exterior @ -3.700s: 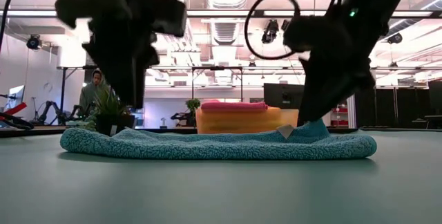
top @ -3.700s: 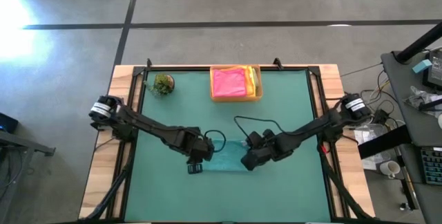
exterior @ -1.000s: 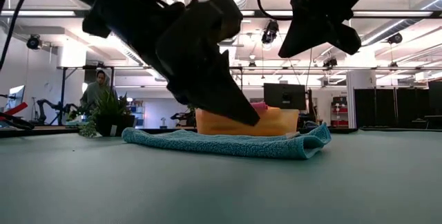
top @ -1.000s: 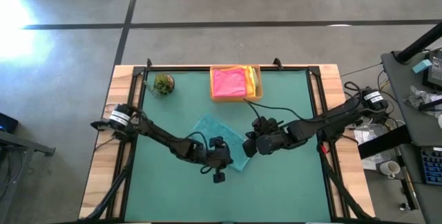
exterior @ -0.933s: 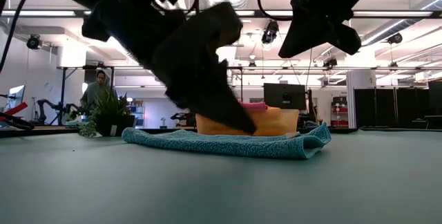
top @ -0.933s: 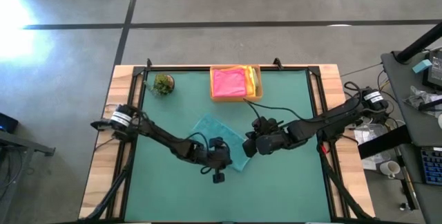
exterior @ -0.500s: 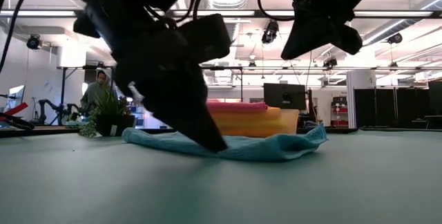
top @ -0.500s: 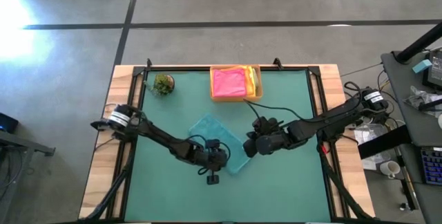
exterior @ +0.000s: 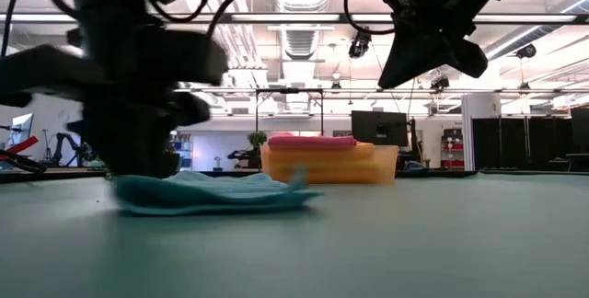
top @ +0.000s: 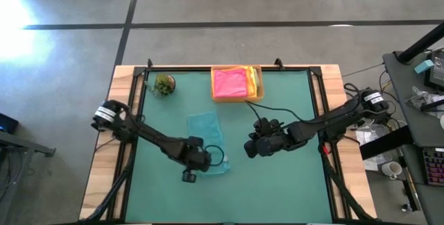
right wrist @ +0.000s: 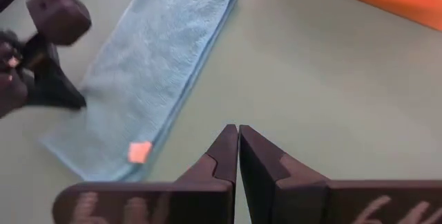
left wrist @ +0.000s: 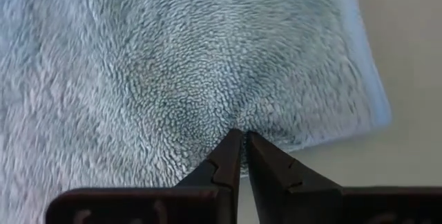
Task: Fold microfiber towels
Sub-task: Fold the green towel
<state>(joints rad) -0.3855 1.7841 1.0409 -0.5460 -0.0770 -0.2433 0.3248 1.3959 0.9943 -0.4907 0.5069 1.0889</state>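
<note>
- High view: the folded teal microfiber towel has swung from a diagonal into an upright strip at table centre, toward 6 o'clock from the stacked towels in the tan tray.
- Left wrist view: the left gripper, fingers together, presses the towel's pile.
- Right wrist view: the right gripper hangs clamped shut, empty, at the towel's 3 o'clock; the next fold looks ready.

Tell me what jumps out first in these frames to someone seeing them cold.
The teal towel, folded into a long strip on the green table left of centre, with the left end effector shut and pressing on its near end. Next, the tan tray at the far edge holding a pink towel on top. The right end effector, shut, hangs above the mat to the strip's right.
</note>
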